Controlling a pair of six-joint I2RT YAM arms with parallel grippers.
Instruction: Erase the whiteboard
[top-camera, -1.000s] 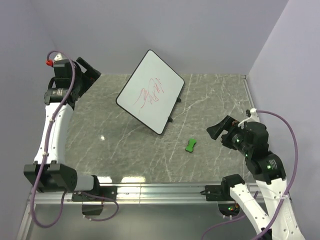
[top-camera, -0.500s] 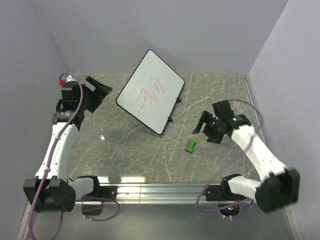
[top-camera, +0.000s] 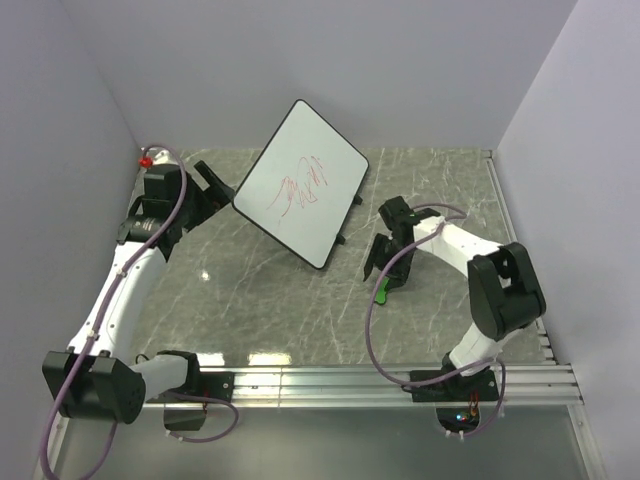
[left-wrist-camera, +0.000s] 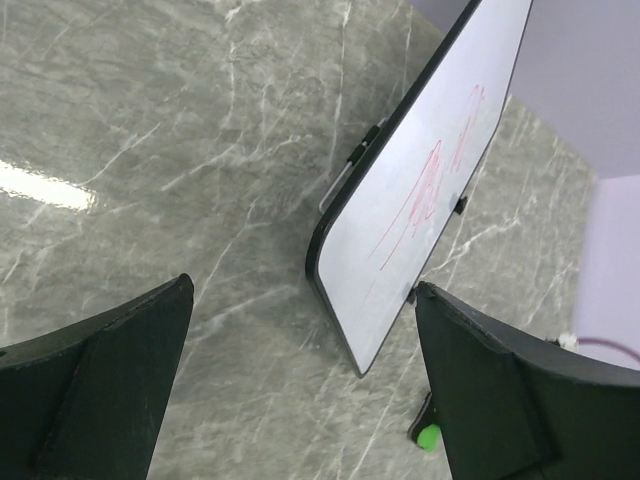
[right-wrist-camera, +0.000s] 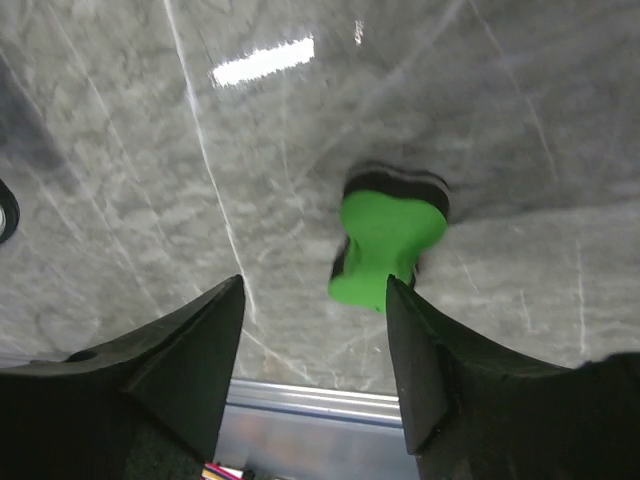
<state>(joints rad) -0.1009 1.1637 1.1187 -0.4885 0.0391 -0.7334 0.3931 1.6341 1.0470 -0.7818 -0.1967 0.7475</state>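
The whiteboard (top-camera: 300, 185) stands tilted at the back centre of the table and bears red scribbles. It also shows in the left wrist view (left-wrist-camera: 430, 190). A small green eraser (top-camera: 381, 293) lies on the table in front of the board's right side. My right gripper (top-camera: 386, 270) is open and hangs just above the eraser. In the right wrist view the eraser (right-wrist-camera: 385, 245) lies just ahead of the open right gripper (right-wrist-camera: 315, 340), near its right finger. My left gripper (top-camera: 220, 190) is open and empty beside the board's left edge, and the left wrist view (left-wrist-camera: 300, 380) shows it apart from the board.
The grey marble table (top-camera: 200, 280) ends at an aluminium rail (top-camera: 400, 378) along the front. Lilac walls close in the back and both sides. The right arm's cable (top-camera: 375, 330) loops over the table near the eraser.
My right arm has swung left and down until its open gripper is over the green eraser. My left gripper has moved right and forward, up to the whiteboard's left edge.
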